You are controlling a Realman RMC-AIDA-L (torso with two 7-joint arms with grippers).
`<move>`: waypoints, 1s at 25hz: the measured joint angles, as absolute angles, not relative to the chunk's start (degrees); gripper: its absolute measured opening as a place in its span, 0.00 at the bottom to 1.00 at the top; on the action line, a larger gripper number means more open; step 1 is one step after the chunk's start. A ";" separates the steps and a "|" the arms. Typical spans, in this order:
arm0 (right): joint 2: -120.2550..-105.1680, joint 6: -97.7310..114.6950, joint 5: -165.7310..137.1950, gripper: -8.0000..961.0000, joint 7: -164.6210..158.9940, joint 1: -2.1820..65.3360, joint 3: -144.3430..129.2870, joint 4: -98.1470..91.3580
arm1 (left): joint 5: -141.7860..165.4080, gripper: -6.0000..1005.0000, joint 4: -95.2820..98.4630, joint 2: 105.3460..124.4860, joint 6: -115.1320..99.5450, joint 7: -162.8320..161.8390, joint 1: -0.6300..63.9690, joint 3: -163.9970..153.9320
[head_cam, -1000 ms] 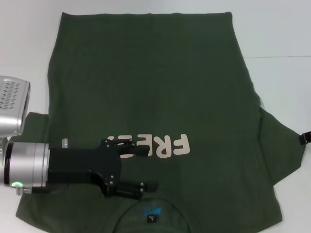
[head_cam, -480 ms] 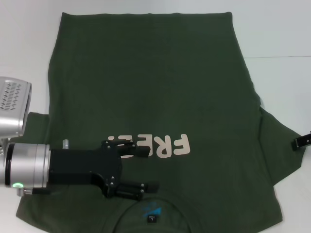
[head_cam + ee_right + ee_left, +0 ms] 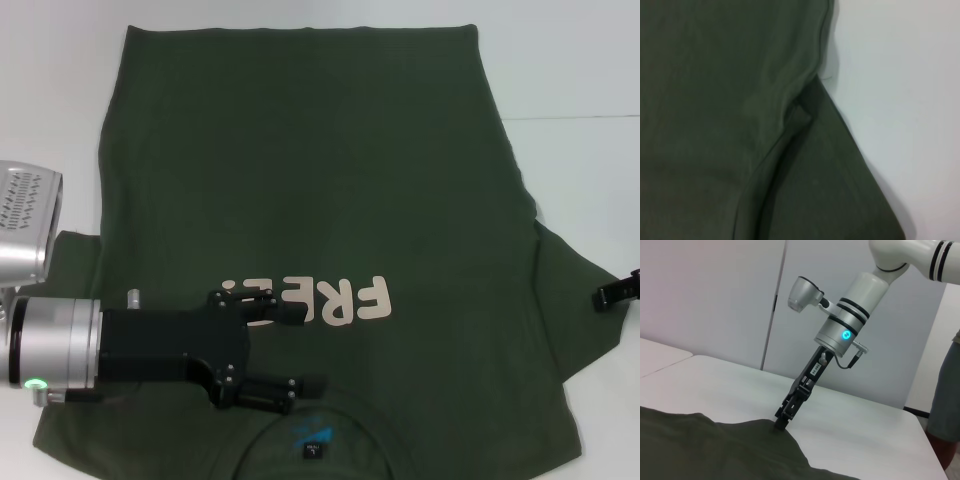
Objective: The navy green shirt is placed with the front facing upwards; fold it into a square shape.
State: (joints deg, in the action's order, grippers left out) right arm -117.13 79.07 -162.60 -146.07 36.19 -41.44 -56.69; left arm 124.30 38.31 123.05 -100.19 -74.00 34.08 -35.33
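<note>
Head view: navy green shirt (image 3: 300, 190) limp, light; left gripper (image 3: 305, 345) spread over chest. Right gripper (image 3: 780, 423) at sleeve tip, jaws unreadable; you pinch edges.

Silver wrist cylinder with a green light, black left gripper (image 3: 290, 343) with small screws.

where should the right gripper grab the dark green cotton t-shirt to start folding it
Probably the outer tip of the sleeve on the robot's right of the dark green cotton t-shirt, coming in from beyond the shirt's edge. That sleeve sticks out as a flat flap on the white table, and the right gripper is already at its edge. The left gripper hovers open over the chest.
</note>
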 joint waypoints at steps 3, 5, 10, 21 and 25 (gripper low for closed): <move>-117.13 78.67 -162.67 0.89 -146.40 36.31 -41.44 -56.19 | 124.27 0.90 38.32 123.05 -100.20 -74.00 34.09 -35.33; -117.06 78.41 -162.67 0.89 -146.51 36.47 -41.44 -55.56 | 124.27 0.90 38.32 123.05 -100.19 -74.00 34.09 -35.33; -116.75 78.20 -162.71 0.80 -146.58 36.77 -41.50 -54.35 | 124.27 0.90 38.32 123.05 -100.20 -74.01 34.05 -35.33; -116.64 78.13 -162.81 0.65 -146.60 37.11 -41.58 -54.15 | 124.34 0.90 38.32 123.05 -100.19 -74.00 34.16 -35.33; -116.52 78.19 -162.81 0.63 -146.60 37.51 -41.80 -53.64 | 124.32 0.90 38.32 123.05 -100.20 -74.00 34.17 -35.33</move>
